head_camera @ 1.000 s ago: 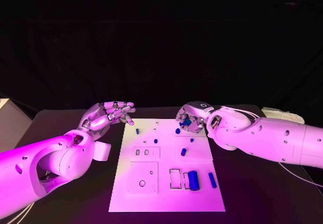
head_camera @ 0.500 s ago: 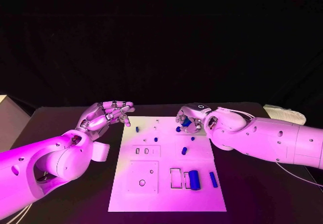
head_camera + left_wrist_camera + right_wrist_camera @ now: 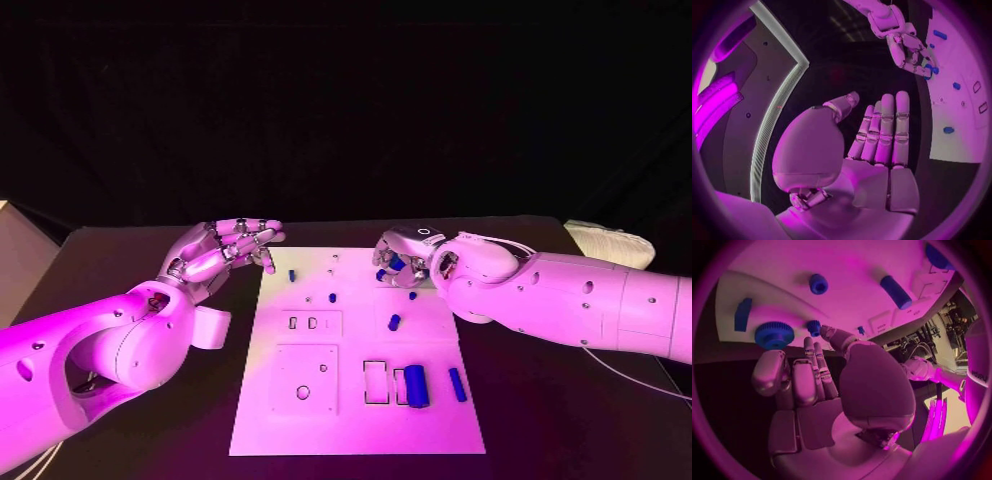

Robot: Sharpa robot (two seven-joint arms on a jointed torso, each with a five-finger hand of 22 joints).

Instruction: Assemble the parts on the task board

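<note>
Right hand (image 3: 404, 258) is over the far edge of the task board (image 3: 361, 420), fingers bunched on a small blue toothed wheel (image 3: 774, 335). In the right wrist view the wheel sits at the fingertips (image 3: 808, 344), close over the white plate. I take it as not yet held.

Left hand (image 3: 228, 248) hovers off the board's far left corner, over the tabletop (image 3: 130, 250). Nothing in it; in the left wrist view its fingers (image 3: 882, 131) lie straight and side by side.

Other blue parts lie scattered on the board: a short peg (image 3: 394, 323) mid-board, a thick cylinder (image 3: 415, 385) and a thin bar (image 3: 456, 384) near the front.

Judgement: the step is picking the wheel up off the board. Done well, it comes up level and square off the board, with no tilt and pressure only once centred. Risk is the wheel cocking or slipping from too light a pinch. The left hand could steady the board.
</note>
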